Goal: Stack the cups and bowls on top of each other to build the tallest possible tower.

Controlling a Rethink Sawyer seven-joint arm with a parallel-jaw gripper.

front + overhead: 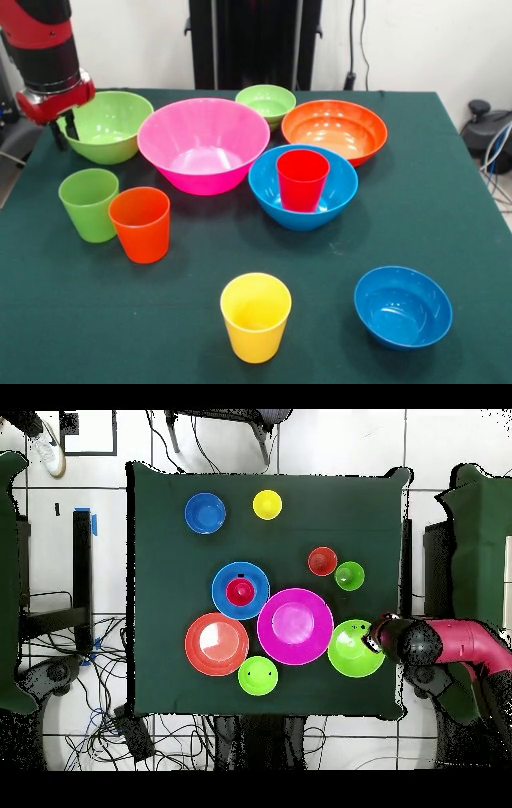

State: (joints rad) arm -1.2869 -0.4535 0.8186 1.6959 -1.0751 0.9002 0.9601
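we see the big pink bowl (203, 144) crowding between the big light green bowl (108, 126) and the big blue bowl (302, 188), which holds the red cup (302, 179) upright. the green cup (88, 204) and orange cup (141, 224) stand touching nearby on the surface (448, 200). our gripper (64, 132) sits at the big light green bowl's rim, fingers slightly apart; we cannot tell whether they pinch it.

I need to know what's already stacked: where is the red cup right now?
The red cup stands upright inside the big blue bowl, right of centre in the front view, between the pink bowl and the orange bowl.
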